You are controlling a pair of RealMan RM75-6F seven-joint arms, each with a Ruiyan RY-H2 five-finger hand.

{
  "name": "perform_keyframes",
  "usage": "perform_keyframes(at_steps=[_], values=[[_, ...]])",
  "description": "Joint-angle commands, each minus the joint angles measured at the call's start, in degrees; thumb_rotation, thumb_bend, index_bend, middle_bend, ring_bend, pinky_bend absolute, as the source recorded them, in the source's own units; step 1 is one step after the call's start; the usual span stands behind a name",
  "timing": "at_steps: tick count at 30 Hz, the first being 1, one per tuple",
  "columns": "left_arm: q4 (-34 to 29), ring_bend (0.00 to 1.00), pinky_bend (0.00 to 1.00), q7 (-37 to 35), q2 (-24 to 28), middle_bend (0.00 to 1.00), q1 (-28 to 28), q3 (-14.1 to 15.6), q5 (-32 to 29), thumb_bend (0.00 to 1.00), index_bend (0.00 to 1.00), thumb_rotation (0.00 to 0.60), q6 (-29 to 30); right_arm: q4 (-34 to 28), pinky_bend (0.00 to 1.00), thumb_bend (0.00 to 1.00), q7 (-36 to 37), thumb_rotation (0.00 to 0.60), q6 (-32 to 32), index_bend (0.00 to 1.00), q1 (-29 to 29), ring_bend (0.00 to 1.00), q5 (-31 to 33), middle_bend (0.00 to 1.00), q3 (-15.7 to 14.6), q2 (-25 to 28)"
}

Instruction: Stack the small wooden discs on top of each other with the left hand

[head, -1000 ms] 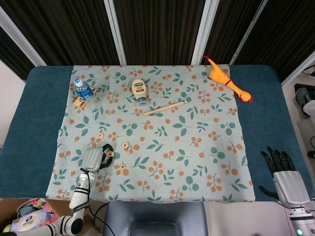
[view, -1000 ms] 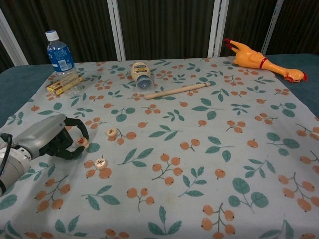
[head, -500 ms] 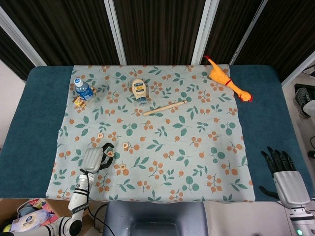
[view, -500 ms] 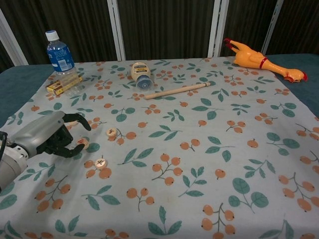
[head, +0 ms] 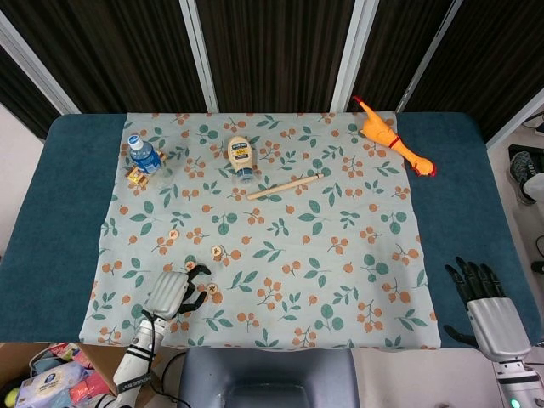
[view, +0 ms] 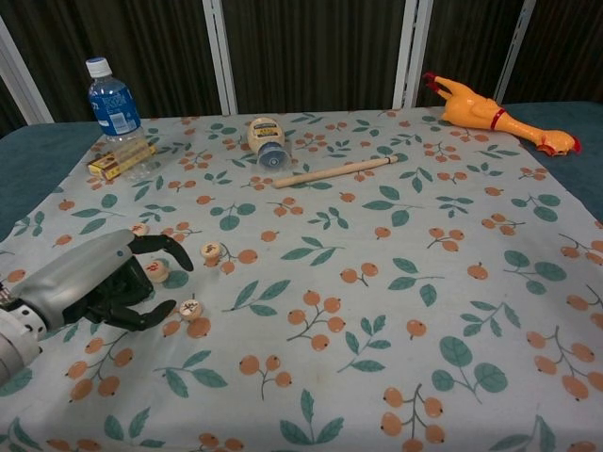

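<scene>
1. Left hand (view: 104,282) lies nearest the chest camera, at about 8 o'clock on the cloth (view: 396,311); fingers spread and curved, holding nothing; fingertips (view: 155,315) sit just beside the nearest disc (view: 191,308), seemingly touching its edge; judged to be lining up a pinch on it, since it lies closest to the lower fingertip

2. Second disc (view: 159,270) rests flat just beyond the hand at its 12 o'clock, under the arch of the upper finger; apart from the first, so no stack exists yet

3. Third disc (view: 211,250) lies at 1 o'clock from the hand, near the second; a fourth disc (view: 139,229) sits further back at 11 o'clock; all single and flat, likely spaced so each can be picked alone

4. Right hand (head: 486,299) hangs off the cloth at 4 o'clock in the head view; fingers extended, empty; parked since the task is the left hand's

5. Far row: wooden stick (view: 334,172), mayonnaise bottle (view: 267,139), water bottle (view: 115,105), rubber chicken (view: 495,117), well clear of the working zone
</scene>
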Motion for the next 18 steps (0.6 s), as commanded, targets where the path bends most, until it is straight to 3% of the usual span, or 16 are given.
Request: perform_keyframes(at_steps=[1, 18], values=[[1.1, 1.00, 1.00, 1.2, -1.3, 1.00, -0.3, -0.1, -1.2, 0.40, 0.35, 0.600, -1.0, 0.1, 0.00, 0.08, 0.4, 0.600, 0.3, 0.00, -0.1, 0.00, -0.3, 0.00, -0.1, 0.2], [3.9, 1.00, 1.00, 1.5, -3.3, 1.00, -0.4, 0.2, -1.8, 0.40, 0.37, 0.600, -2.3, 0.1, 0.00, 0.08, 0.3, 0.600, 0.1, 0.00, -0.1, 0.00, -0.1, 0.00, 0.0, 0.2]])
